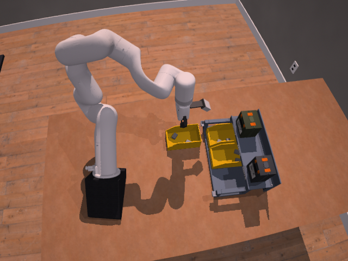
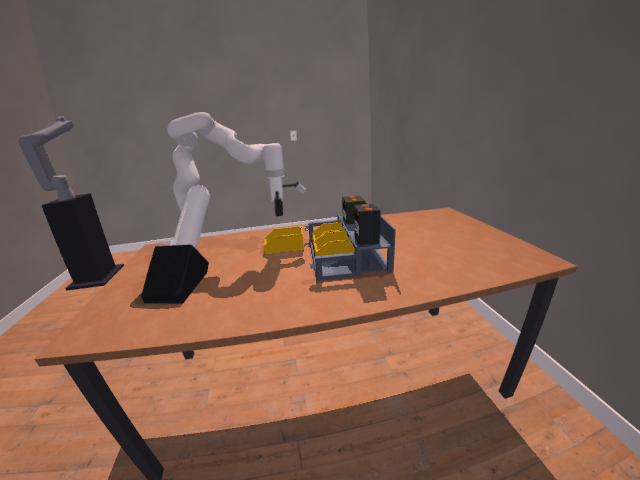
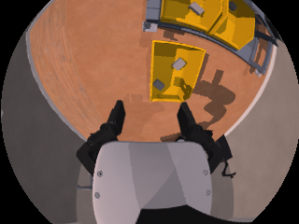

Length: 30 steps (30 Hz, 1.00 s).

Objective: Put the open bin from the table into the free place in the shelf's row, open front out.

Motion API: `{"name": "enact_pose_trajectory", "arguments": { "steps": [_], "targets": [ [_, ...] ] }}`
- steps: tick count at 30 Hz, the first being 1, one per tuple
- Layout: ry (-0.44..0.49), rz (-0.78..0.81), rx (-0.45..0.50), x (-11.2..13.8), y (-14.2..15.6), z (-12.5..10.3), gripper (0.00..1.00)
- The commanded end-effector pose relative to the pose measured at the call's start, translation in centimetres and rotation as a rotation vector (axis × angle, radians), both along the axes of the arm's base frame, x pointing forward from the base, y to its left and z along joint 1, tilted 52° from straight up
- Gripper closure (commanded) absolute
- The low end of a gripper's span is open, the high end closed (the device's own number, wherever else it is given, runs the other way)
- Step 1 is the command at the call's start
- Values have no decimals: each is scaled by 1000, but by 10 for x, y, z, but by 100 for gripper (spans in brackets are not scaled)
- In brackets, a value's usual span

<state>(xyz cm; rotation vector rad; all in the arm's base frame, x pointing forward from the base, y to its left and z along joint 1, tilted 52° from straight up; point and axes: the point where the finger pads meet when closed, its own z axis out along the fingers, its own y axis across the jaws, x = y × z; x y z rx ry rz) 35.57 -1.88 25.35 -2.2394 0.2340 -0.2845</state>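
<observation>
A yellow open bin with small grey parts in it stands on the table, just left of the grey shelf. It also shows in the exterior view and in the wrist view. Two yellow bins stand side by side on the shelf's front row. The near end of that row is free. My gripper is open and empty. It hangs in the air well above the table bin. In the wrist view the open fingers frame the table below.
Two dark boxes with orange marks stand on the shelf's upper board behind the bins. My black base stands at the table's left. A second arm on a black stand is beyond the table's far left.
</observation>
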Motion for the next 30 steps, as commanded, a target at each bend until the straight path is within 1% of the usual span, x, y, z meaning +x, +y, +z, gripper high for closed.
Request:
{"name": "enact_pose_trajectory", "arguments": {
  "steps": [1,30],
  "targets": [
    [-3,-3,0,0,-4,3,0],
    [-3,-3,0,-3,-11,9,0]
  ]
}}
